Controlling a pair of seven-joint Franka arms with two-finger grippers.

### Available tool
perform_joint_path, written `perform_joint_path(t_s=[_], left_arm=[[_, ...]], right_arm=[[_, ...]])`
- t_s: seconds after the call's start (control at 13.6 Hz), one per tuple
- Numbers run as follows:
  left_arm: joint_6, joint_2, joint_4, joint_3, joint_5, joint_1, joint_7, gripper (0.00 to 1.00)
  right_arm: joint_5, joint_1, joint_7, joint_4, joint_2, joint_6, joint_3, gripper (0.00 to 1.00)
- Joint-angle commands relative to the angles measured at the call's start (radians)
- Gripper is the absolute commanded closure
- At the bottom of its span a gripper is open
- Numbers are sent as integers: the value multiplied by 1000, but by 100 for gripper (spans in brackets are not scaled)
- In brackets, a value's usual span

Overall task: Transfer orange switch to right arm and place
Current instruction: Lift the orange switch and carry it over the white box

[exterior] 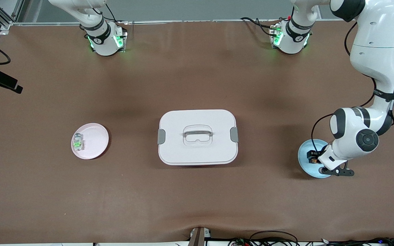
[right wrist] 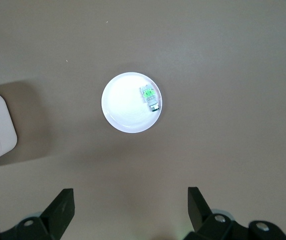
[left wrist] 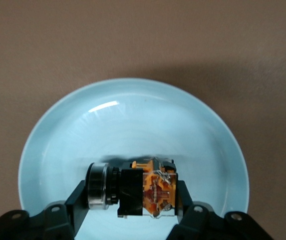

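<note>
Orange switch [left wrist: 150,192] is just above the pale blue plate [left wrist: 133,125] at the left arm's end of the table, and it is lying squarely between the fingers of the left gripper [left wrist: 133,200], which are closed on its two sides and lifting it off the plate. In the front view the left gripper [exterior: 315,159] is pointing down over the blue plate [exterior: 304,160]. The right gripper [right wrist: 130,205] is hanging with its jaws standing wide apart, holding nothing, off to the side of the pink plate [right wrist: 125,107] that is carrying the clear green-marked block [right wrist: 149,97]. A white lidded box [exterior: 197,136] is sitting mid-table between the two plates
</note>
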State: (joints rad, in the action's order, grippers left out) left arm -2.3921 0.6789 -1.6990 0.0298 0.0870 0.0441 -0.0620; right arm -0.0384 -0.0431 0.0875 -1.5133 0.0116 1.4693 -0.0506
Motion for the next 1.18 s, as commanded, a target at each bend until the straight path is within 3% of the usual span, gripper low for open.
perform_joint_path(t_s=[0.0,0.22,0.52,0.96,1.11], left_arm=[[17,-85,-13,13,4,7,-18,100],[69,-151,-7,67,-42,7,4,100],[242,-228,33,151,-118,2,177,100],[453,-246,197,340,-121,0,568,100],[499,-246,246,393,-121,0,692,100]], right_arm=[[-3,-24,-11,-13,-16,-1,15,0],[-5,-24,-11,-13,-16,0,15,0],[-18,-35,-8,7,2,26,17,0],[-9,-5,-8,31,13,43,25,0],[-12,6,-11,30,11,-30,26,0]])
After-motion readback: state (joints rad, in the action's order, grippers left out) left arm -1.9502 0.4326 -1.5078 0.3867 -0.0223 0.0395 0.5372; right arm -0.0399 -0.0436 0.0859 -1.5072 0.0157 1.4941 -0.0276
